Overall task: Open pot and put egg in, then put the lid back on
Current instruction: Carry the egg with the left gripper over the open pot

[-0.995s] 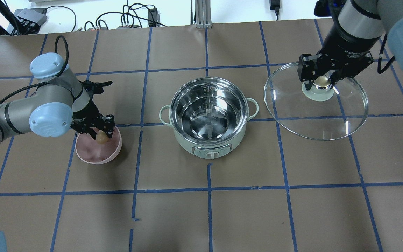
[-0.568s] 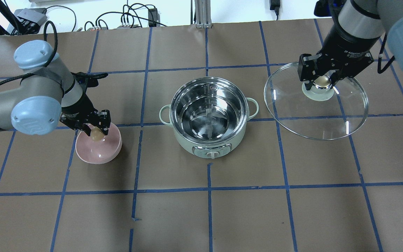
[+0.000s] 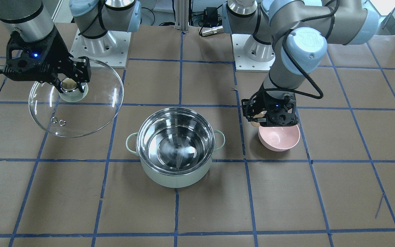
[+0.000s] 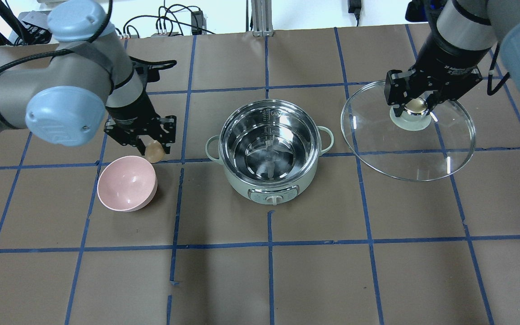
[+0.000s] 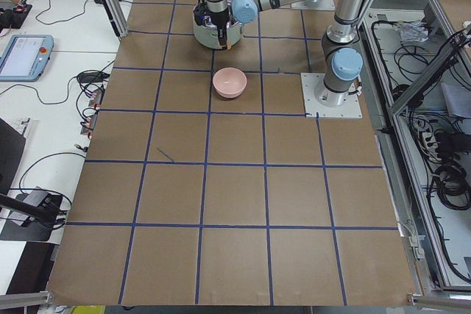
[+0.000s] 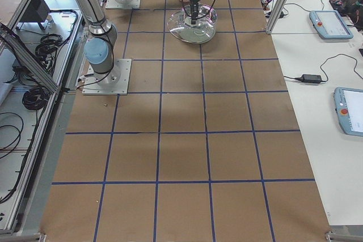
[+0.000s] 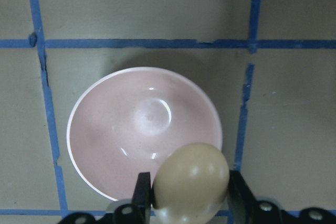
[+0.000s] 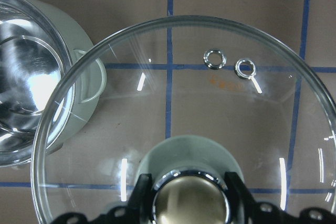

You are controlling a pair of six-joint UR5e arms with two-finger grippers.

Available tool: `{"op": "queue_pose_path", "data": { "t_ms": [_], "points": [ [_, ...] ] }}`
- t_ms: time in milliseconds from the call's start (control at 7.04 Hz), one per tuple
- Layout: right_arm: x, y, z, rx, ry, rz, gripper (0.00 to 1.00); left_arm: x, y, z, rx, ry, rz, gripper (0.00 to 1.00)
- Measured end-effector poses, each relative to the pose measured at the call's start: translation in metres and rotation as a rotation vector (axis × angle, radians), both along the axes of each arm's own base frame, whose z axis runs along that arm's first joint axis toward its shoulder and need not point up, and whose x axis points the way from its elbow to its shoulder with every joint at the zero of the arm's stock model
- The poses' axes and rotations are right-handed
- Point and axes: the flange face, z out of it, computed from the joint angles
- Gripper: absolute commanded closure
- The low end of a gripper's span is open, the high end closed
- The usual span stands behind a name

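Note:
The mint-green pot (image 4: 271, 180) (image 3: 177, 178) stands open at the table's middle, its steel inside empty. My left gripper (image 4: 152, 152) is shut on the tan egg (image 4: 154, 154) (image 7: 191, 182) and holds it in the air between the pink bowl and the pot; in the front view the gripper (image 3: 257, 120) shows with the egg (image 3: 254, 124) peeking out. My right gripper (image 4: 415, 108) (image 3: 70, 85) is shut on the knob (image 8: 190, 203) of the glass lid (image 4: 422, 149) (image 3: 81, 109) (image 8: 173, 108), holding it to the pot's right.
An empty pink bowl (image 4: 127, 183) (image 3: 279, 138) (image 7: 142, 129) (image 5: 229, 82) sits left of the pot. Blue tape lines grid the brown table. Cables and boxes lie along the far edge (image 4: 169, 22).
My left gripper has lifted the egg out of the pink bowl and moved it up and toward the pot. The right arm and lid have not moved.

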Motion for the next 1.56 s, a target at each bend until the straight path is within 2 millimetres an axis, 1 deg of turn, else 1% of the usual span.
{"op": "queue_pose_path", "data": {
  "t_ms": [142, 284, 426, 568, 710, 852, 995, 1137, 1279, 1421, 1563],
  "points": [
    [-0.001, 0.000, 0.000, 0.001, 0.001, 0.007, 0.67, -0.042, 0.000, 0.000, -0.022, -0.006, 0.018, 0.90],
    [-0.001, 0.000, -0.001, 0.002, 0.001, 0.011, 0.68, -0.089, -0.001, -0.010, -0.059, -0.007, 0.037, 0.90],
    [-0.002, -0.001, -0.001, 0.003, 0.001, 0.011, 0.68, -0.131, -0.006, -0.025, -0.098, 0.001, 0.053, 0.90],
    [-0.002, -0.001, -0.001, 0.003, 0.001, 0.010, 0.68, -0.162, -0.010, -0.036, -0.119, 0.007, 0.067, 0.90],
    [-0.002, -0.001, -0.001, 0.005, 0.001, 0.011, 0.68, -0.185, -0.015, -0.042, -0.132, 0.012, 0.081, 0.90],
    [-0.003, -0.001, -0.002, 0.007, 0.001, 0.011, 0.68, -0.198, -0.018, -0.047, -0.132, 0.013, 0.091, 0.90],
    [-0.003, -0.001, -0.002, 0.008, 0.001, 0.012, 0.68, -0.204, -0.021, -0.059, -0.120, 0.010, 0.097, 0.89],
    [-0.003, 0.000, -0.002, 0.008, 0.001, 0.012, 0.68, -0.208, -0.024, -0.074, -0.100, 0.008, 0.100, 0.88],
    [-0.002, 0.000, -0.002, 0.009, 0.001, 0.013, 0.68, -0.211, -0.026, -0.088, -0.082, 0.009, 0.102, 0.81],
    [-0.002, 0.000, -0.002, 0.009, 0.001, 0.013, 0.68, -0.212, -0.026, -0.096, -0.068, 0.011, 0.102, 0.81],
    [-0.002, 0.000, -0.003, 0.010, 0.001, 0.013, 0.68, -0.213, -0.025, -0.101, -0.059, 0.012, 0.102, 0.50]
  ]
}}
